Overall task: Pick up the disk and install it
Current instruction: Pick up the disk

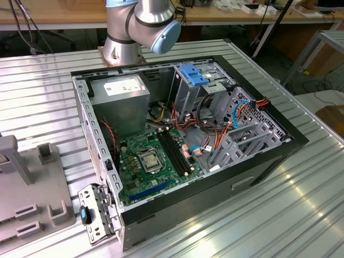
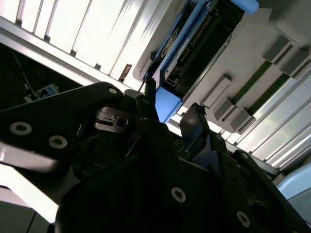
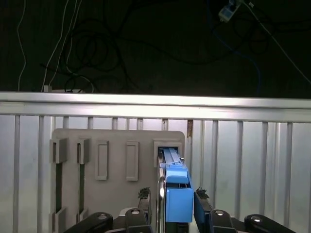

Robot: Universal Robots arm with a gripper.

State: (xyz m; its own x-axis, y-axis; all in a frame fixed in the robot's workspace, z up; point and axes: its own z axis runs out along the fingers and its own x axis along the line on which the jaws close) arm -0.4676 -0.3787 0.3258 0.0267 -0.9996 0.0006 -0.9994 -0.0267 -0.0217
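Our black gripper [image 3: 173, 194] straddles, spread, the blue-railed grey metal disk [image 3: 177, 204] in its grey plastic rack [image 3: 116, 145]; not yet lifted.

This is a robotics lab: a robot arm [image 1: 141, 24] stands bolted to a ribbed metal table [image 1: 43, 102] beside an open computer case [image 1: 215, 201], with wooden workbenches [image 1: 64, 16] beyond the case.

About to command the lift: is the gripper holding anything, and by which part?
Nothing is clamped yet. The gripper straddles the blue end of the disk, standing in the grey holder, jaws open with a gap.
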